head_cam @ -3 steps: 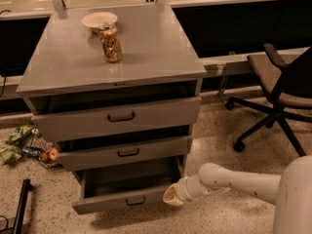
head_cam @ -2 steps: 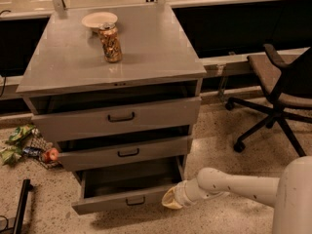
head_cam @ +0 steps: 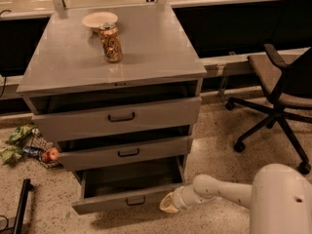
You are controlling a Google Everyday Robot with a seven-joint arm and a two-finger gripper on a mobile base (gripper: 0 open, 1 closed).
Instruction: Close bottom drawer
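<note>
The bottom drawer [head_cam: 122, 199] is the lowest of three grey drawers in the cabinet [head_cam: 117, 62]. It is pulled out the farthest and its dark inside shows; a small black pull handle [head_cam: 135, 201] sits at the centre of its front. My gripper [head_cam: 165, 204] reaches in from the lower right on a white arm and sits at the right end of the drawer's front panel, at or against it. The two drawers above, one [head_cam: 119, 117] and the other [head_cam: 124, 152], stand slightly open.
A jar [head_cam: 111, 43] and a white bowl [head_cam: 99, 20] stand on the cabinet top. An office chair [head_cam: 280, 94] stands on the floor at the right. Litter and wrappers [head_cam: 27, 147] lie on the floor left of the cabinet. A black bar [head_cam: 19, 206] lies at the lower left.
My gripper has moved down along the bottom drawer's front. The drawer itself has not visibly moved.
</note>
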